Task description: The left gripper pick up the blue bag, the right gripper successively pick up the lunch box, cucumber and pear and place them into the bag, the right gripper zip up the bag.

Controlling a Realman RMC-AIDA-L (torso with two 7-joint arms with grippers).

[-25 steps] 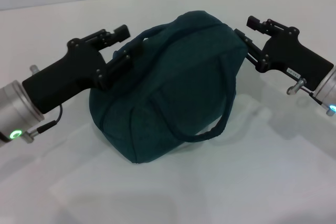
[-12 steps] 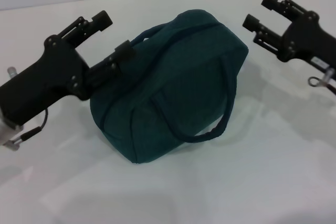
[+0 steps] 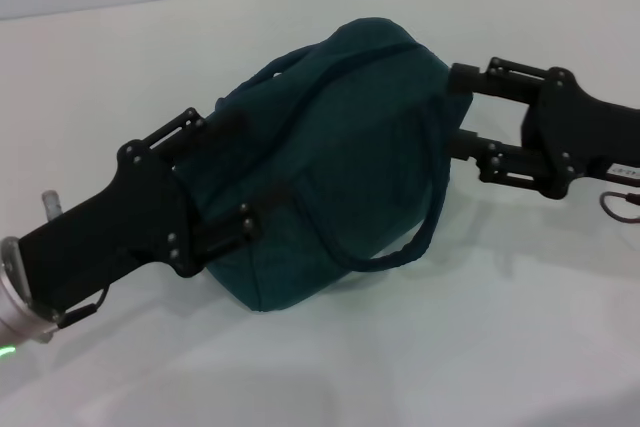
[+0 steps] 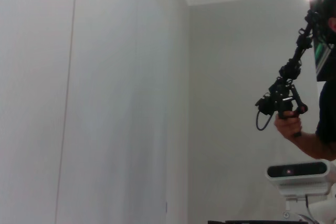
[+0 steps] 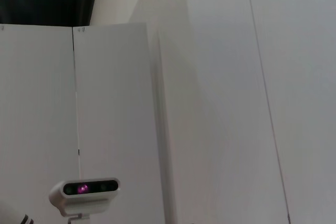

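A dark teal-blue bag (image 3: 330, 167) sits zipped and bulging at the centre of a white table (image 3: 480, 347), one carrying handle (image 3: 425, 217) drooping in a loop down its near right side, the other arching over its far left top. The left gripper (image 3: 235, 172) hovers above the bag's left end, its two black fingers spread wide, one finger (image 3: 185, 127) over the upper left flank and the other (image 3: 240, 227) over the lower near side; the fingers hold no fabric. The left arm runs from there down to the near left corner of the scene. From the right, the right gripper (image 3: 462, 107) reaches in level with the bag's right end, its jaws parted, the far finger (image 3: 490, 79) touching or just beside the bag's upper right shoulder and the near finger beside the handle's upper end; nothing is held between them. Lunch box, cucumber and pear cannot be seen. The left wrist view shows only a pale wall, a person's hand (image 4: 289, 125) holding a black rig, and a white camera unit (image 4: 296, 171); the right wrist view shows white panels and another such camera (image 5: 84, 190).
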